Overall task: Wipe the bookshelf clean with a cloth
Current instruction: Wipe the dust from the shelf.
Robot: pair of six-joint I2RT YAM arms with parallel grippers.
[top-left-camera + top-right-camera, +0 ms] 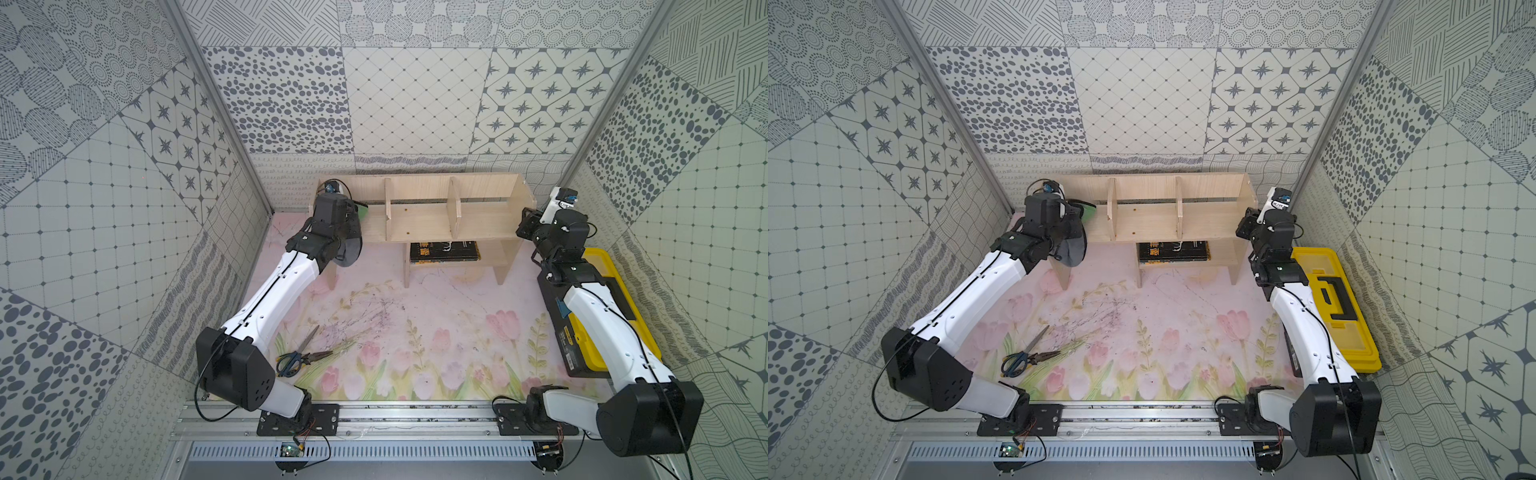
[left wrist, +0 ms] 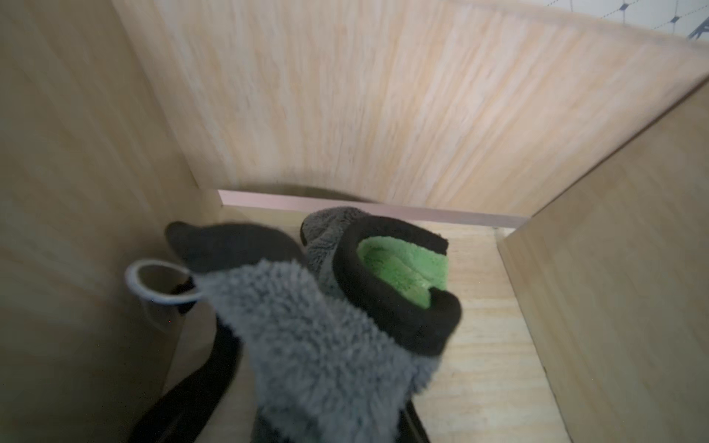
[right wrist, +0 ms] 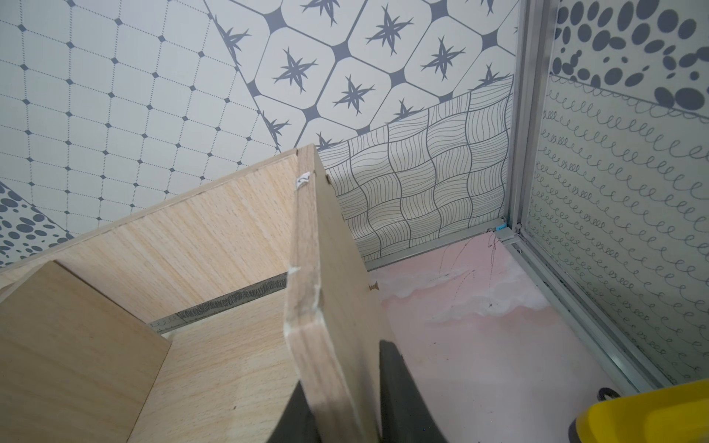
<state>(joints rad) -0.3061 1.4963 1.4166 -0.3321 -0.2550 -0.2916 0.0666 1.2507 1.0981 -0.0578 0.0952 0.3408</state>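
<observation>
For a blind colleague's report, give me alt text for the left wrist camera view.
A fluffy grey-and-green microfibre cloth with dark edging, bunched in the shut left gripper, fills the foreground inside a pale-wood bookshelf compartment.

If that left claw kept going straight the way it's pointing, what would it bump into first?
The left gripper is shut on the cloth inside an end compartment of the bookshelf. The cloth would likely press into the shelf floor or back panel first, but depth is unclear.
</observation>
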